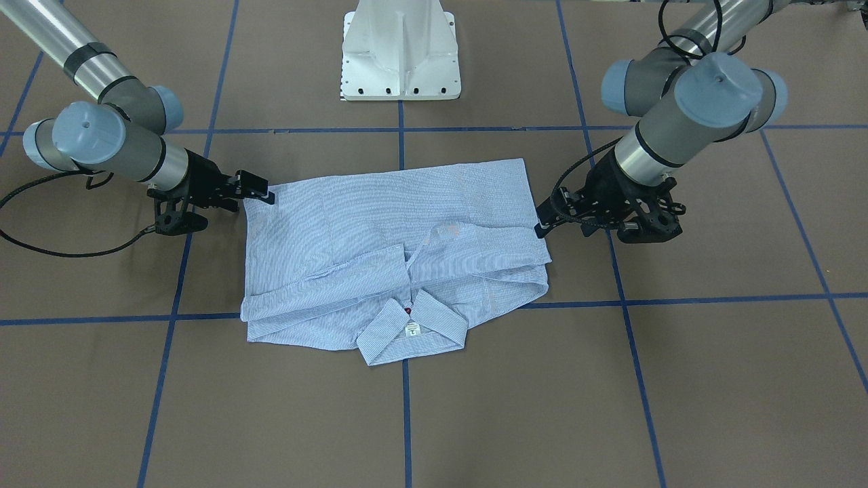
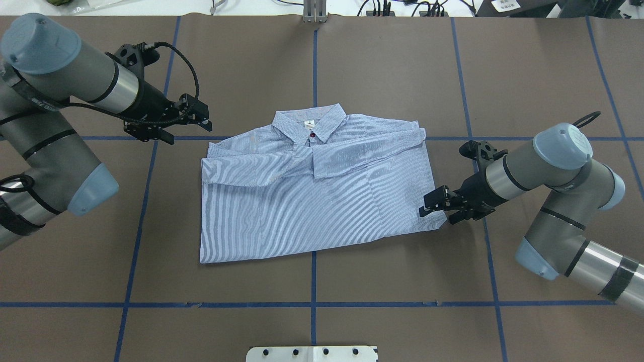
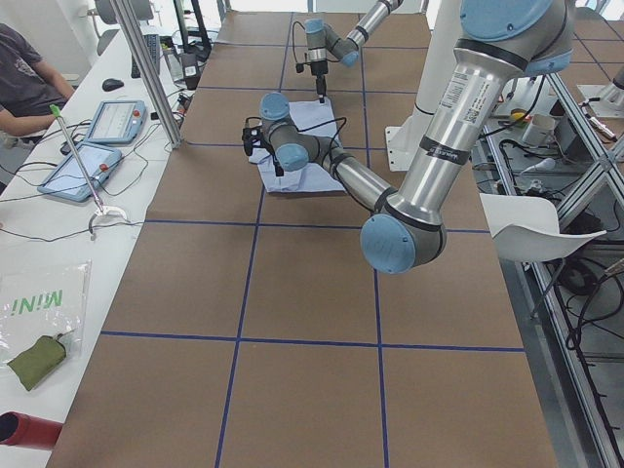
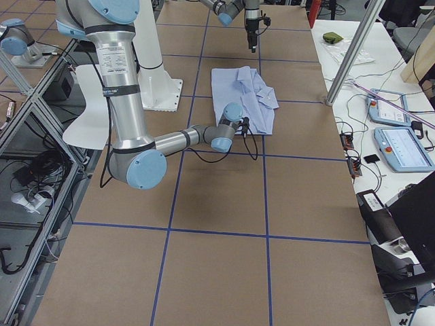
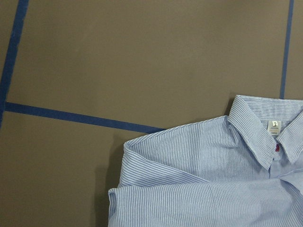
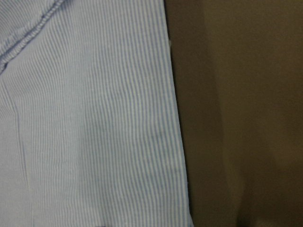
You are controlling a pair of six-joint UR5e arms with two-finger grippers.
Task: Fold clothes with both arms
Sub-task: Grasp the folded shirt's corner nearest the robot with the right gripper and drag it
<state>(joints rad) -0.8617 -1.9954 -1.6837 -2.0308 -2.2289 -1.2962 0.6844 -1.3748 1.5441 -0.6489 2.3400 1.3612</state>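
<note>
Only one scrap of writing sits on the shirt (image 2: 302, 201) itself: the small white neck label (image 5: 274, 126). The left wrist view catches it with a single dark mark, too small to read. A red button (image 2: 312, 134) shows just under it. The cloth is light blue with fine white stripes, folded front up to a rough rectangle. Both sleeves (image 2: 362, 156) are crossed over the chest below the collar (image 2: 329, 120), and a chest pocket (image 2: 390, 198) shows faintly on the robot's right half. It lies flat about the middle of the bench (image 2: 251, 65), collar toward the edge far from the robot, hem toward the white pedestal (image 1: 400, 51).

The right pincer (image 2: 427, 205) is low at the hem corner on the robot's right, fingers apart; whether they touch the cloth I cannot tell. Its wrist view gives only striped fabric, a seam and the shirt's edge against the brown top. The left pincer (image 2: 204, 116) hangs beside the shoulder fold toward the far left corner, clear of the cloth, fingers also apart and holding nothing.

Blue tape lines (image 2: 314, 60) grid the brown top. The side views alone show the side bench with two tablets (image 3: 83, 171), a seated person's arm (image 3: 24, 78), and a clear bag (image 3: 39, 312) printed MINI in green, seen upside down.
</note>
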